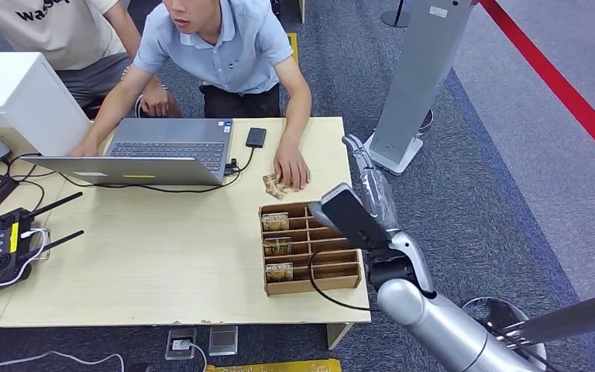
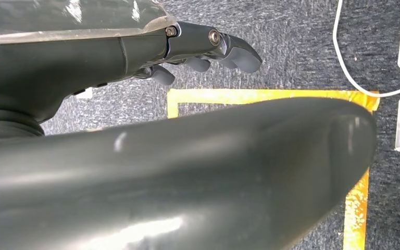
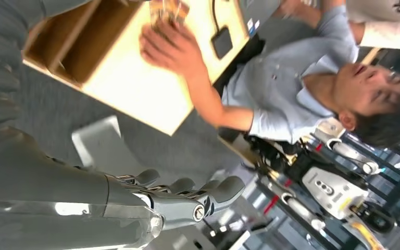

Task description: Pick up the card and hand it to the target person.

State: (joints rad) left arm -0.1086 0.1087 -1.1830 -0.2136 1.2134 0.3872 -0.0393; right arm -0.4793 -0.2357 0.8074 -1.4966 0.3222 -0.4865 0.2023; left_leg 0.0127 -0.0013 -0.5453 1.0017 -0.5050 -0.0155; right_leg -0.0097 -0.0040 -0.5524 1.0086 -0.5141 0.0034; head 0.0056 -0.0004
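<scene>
Cards are standing in the left slots of the wooden rack on the table. Right hand is hovering just right of the rack, fingers apart, holding nothing. Left hand is hanging over carpet, fingers loosely extended, empty. Person's hand is resting on loose cards just beyond the rack.

Pale wooden table on grey carpet; red floor stripe alongside.
</scene>
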